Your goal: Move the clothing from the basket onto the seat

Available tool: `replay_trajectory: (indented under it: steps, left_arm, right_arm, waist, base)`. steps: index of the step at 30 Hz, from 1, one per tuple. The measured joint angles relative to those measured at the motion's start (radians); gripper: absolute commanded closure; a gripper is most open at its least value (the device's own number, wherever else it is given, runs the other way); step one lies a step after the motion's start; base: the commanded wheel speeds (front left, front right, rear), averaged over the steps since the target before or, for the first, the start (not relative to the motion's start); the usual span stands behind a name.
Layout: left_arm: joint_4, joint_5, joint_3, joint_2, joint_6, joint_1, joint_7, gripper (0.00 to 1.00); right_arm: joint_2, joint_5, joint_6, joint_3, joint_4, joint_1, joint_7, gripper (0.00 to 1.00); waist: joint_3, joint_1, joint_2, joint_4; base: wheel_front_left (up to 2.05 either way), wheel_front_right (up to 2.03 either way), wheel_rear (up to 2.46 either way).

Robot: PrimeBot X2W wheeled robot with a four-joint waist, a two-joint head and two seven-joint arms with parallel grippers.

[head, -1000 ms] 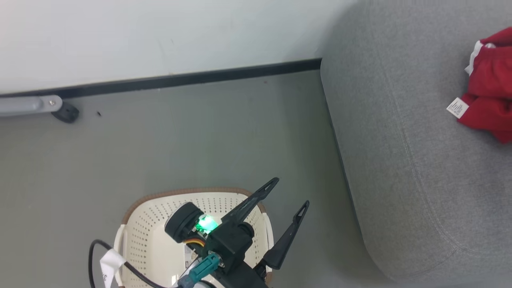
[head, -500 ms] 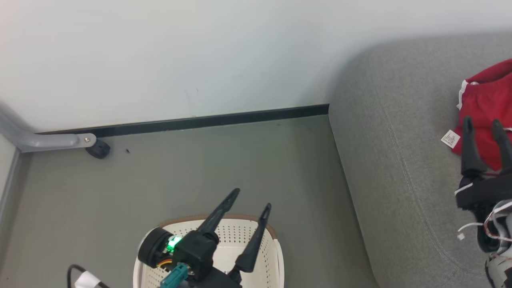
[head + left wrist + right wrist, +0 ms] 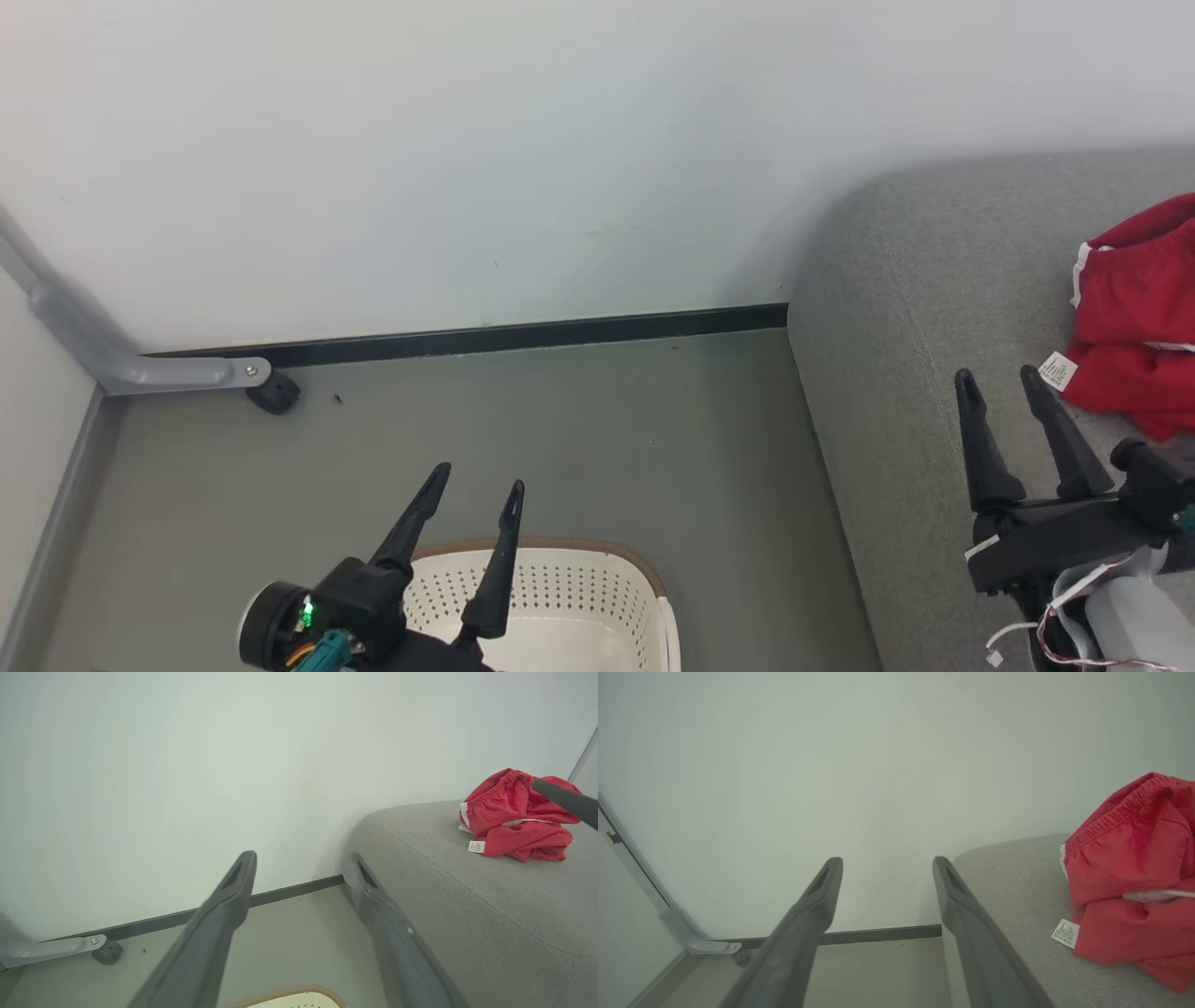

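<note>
gaping empty: left hand (image 3: 480, 476) | right hand (image 3: 996, 373) | clothing (image 3: 1134, 308) on seat (image 3: 915, 392)

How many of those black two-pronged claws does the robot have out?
2. The left gripper, open, is at the head view's lower left by the basket. The right gripper, open, is over the seat, just left of the clothing.

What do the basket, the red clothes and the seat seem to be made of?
The basket: probably hard cream plastic, smooth, with rows of punched holes and a brown woven-look rim. The clothes: thin red cloth, perhaps synthetic; it crumples softly and shows a gathered elastic waistband. The seat: grey woven upholstery, matt, with a fine visible weave and stitched seams.
</note>
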Motion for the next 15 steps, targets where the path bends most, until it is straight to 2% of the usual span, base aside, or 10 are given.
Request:
replay_trajectory:
  steps: [8, 15]
  left_arm:
    - [0.034, -0.001, 0.052, -0.018, 0.004, 0.047, -0.011, 0.00]
    - [0.083, -0.001, 0.142, -0.048, 0.004, 0.109, -0.023, 0.00]
  right_arm:
    - [0.011, -0.029, -0.006, 0.024, -0.045, 0.095, 0.000, 0.00]
    - [0.021, -0.047, -0.026, 0.037, -0.078, 0.167, 0.000, 0.00]
  waist:
    - [-0.033, 0.0000, 0.0001, 0.011]
    - [-0.066, 0.0000, 0.0001, 0.020]
  base:
    - [0.00, 0.00, 0.00]
    - [0.00, 0.00, 0.00]
